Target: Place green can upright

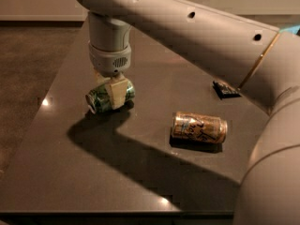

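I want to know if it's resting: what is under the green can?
Under the green can, held sideways in the gripper, only the dark table and shadow show. Contact cannot be judged; one finger covers the can's middle.

Toward the left of the surface point(93, 172), the end effector point(115, 94) clasps the sideways green can point(97, 99). A second can point(199, 128) lies on its side to the right, with a small flat object point(226, 89) behind it.
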Available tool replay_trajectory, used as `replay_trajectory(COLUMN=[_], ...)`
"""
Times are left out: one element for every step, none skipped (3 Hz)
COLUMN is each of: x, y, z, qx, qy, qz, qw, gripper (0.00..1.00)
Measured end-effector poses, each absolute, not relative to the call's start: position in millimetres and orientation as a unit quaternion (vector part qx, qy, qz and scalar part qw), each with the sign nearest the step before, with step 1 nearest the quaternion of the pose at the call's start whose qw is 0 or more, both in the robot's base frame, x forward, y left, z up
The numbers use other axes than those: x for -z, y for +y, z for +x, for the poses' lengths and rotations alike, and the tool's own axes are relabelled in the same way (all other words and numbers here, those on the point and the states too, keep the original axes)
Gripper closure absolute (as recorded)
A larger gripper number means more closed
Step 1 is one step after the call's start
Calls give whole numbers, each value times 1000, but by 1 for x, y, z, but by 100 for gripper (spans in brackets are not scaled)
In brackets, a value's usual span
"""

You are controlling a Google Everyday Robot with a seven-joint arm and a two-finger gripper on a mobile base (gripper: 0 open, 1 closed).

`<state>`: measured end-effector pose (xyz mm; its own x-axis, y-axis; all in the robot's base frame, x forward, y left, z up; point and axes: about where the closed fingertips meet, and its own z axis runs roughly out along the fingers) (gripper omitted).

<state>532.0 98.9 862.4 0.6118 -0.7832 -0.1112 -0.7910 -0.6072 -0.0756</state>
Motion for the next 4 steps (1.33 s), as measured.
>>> replay_trajectory(x=[-883, -907, -925, -936], y=[95, 96, 98, 101], z=[535, 532, 524, 515], qx=[-80, -150, -233, -306], qy=[463, 484, 504, 519], qz=[-878, -852, -811, -766], qw=[88, 134, 183, 224], gripper=[100, 100, 100, 100])
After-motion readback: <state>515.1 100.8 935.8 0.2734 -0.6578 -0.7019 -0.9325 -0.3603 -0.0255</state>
